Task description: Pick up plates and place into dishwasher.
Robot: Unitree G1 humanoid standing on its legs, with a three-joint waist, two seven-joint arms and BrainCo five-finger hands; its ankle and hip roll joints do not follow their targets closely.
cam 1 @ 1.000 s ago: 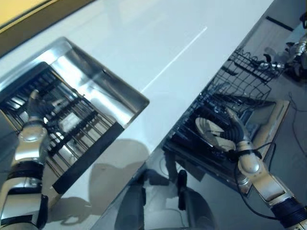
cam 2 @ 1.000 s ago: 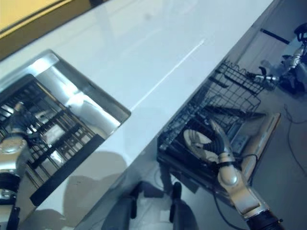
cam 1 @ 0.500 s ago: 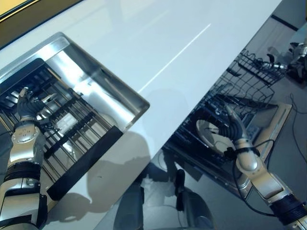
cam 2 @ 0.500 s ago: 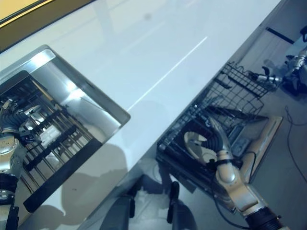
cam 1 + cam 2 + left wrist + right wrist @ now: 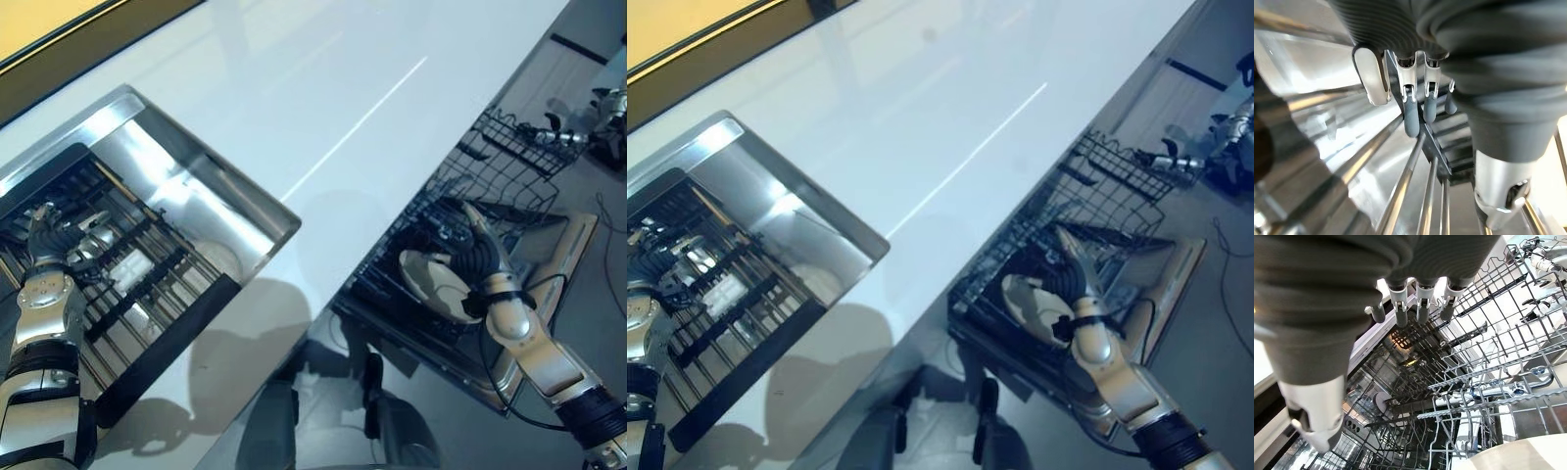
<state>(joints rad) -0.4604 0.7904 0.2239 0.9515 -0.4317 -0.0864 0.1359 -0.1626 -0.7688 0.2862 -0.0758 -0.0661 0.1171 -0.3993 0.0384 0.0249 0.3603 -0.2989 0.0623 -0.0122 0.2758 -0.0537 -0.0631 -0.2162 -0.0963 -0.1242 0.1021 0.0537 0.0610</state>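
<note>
A pale plate (image 5: 434, 284) lies tilted in the dishwasher's lower rack (image 5: 509, 147), just left of the right hand (image 5: 483, 257), whose fingers are straight and empty beside it; the left hand (image 5: 46, 257), fingers relaxed, slides the sink's (image 5: 196, 211) wire grid (image 5: 127, 284) along; right hand's nearer.

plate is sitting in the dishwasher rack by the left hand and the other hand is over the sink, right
Not quite: the plate lies in the dishwasher rack by the right hand, not the left. The left hand is the one over the sink. The left eye view shows both.
</note>
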